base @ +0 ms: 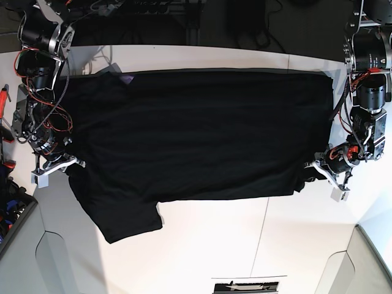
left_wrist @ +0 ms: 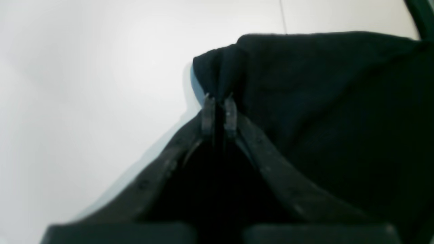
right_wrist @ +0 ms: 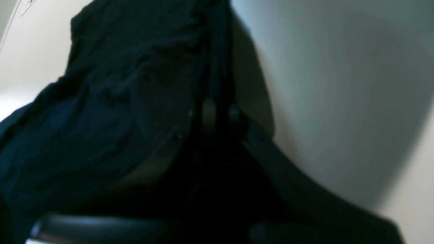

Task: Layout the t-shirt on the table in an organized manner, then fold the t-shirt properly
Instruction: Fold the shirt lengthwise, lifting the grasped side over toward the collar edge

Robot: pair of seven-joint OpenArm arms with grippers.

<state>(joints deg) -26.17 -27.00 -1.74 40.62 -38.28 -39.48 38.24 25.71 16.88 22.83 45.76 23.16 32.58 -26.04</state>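
at opposite edges of the t-shirt [base: 196,135], left hand [left_wrist: 219,113] and right hand [right_wrist: 218,115] each clamp black cloth.

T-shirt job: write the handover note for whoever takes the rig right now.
Left gripper: shut on a bunched edge of the t-shirt, at the base view's right side.
Right gripper: shut on the shirt's opposite edge, at the base view's left.
The shirt is stretched wide between both arms over the table, mostly flat; one sleeve lies toward the near side.
Done: the spread is nearly finished.
Left: smooth it, release, then do all the folds.
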